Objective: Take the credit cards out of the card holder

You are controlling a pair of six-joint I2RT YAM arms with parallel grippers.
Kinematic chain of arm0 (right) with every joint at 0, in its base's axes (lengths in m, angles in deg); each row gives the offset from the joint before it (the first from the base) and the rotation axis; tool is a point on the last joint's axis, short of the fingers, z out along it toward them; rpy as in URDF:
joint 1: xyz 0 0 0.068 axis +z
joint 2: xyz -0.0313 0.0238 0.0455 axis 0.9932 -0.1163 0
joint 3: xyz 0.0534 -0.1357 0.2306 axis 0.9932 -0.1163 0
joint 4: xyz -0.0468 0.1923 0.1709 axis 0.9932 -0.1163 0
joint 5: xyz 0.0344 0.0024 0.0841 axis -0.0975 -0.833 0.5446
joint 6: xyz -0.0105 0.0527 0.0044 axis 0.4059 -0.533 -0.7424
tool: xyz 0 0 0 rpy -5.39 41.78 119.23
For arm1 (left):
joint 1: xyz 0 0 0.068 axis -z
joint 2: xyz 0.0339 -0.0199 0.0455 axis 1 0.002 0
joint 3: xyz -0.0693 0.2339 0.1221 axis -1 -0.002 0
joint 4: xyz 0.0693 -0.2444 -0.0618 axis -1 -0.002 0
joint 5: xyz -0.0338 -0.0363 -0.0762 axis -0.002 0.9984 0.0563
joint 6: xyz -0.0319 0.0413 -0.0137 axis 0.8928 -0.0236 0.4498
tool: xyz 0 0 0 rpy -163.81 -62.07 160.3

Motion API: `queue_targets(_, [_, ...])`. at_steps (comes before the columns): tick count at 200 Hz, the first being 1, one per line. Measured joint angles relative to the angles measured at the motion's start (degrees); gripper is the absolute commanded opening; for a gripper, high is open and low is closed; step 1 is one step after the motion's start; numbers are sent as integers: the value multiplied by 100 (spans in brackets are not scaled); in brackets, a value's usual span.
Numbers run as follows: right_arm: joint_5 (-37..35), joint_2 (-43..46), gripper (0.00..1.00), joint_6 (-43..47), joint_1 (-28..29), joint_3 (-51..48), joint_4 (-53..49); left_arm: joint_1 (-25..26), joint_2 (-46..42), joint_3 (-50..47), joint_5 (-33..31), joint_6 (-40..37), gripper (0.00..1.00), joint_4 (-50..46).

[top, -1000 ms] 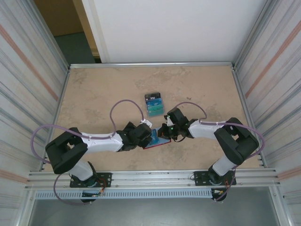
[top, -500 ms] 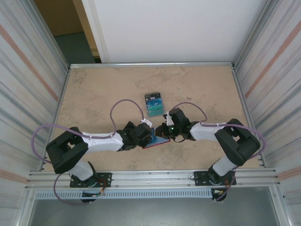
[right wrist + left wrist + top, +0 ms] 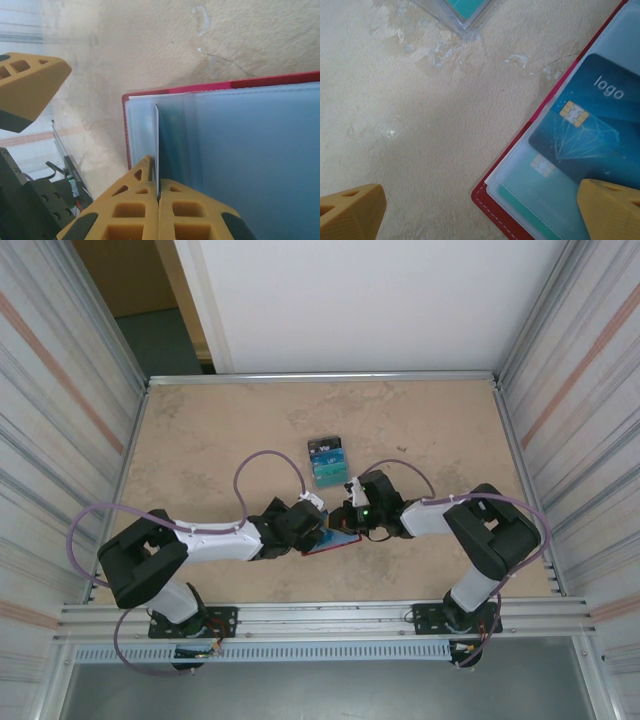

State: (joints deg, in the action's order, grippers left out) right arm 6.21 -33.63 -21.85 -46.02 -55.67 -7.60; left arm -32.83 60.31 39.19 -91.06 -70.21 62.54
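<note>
The red card holder (image 3: 338, 540) lies open on the table between both grippers, its clear sleeves (image 3: 240, 165) facing up. A dark blue credit card (image 3: 592, 132) marked "logo" stands over the sleeves, and a teal card (image 3: 547, 192) sits inside one. My right gripper (image 3: 158, 185) is shut on the thin edge of the dark blue card (image 3: 156, 145) that stands edge-on over the holder. My left gripper (image 3: 480, 215) hangs open over the holder's corner, one fingertip (image 3: 612, 210) above the sleeves and the other over bare table.
A small pile of blue and teal cards (image 3: 327, 461) lies just beyond the holder; its corner (image 3: 465, 10) shows in the left wrist view. Metal rails (image 3: 320, 378) and corrugated walls fence the table. The left finger (image 3: 27, 85) is close to the right gripper.
The right arm's elbow has swung slightly to the left while its gripper stays at the holder. The left arm has not moved.
</note>
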Motion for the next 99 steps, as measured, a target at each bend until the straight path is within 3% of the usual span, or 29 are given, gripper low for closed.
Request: queue_targets(99, [-1005,1650,0,1320,-35,275,-2129,-11,-619,-55,-72,142,99,-356])
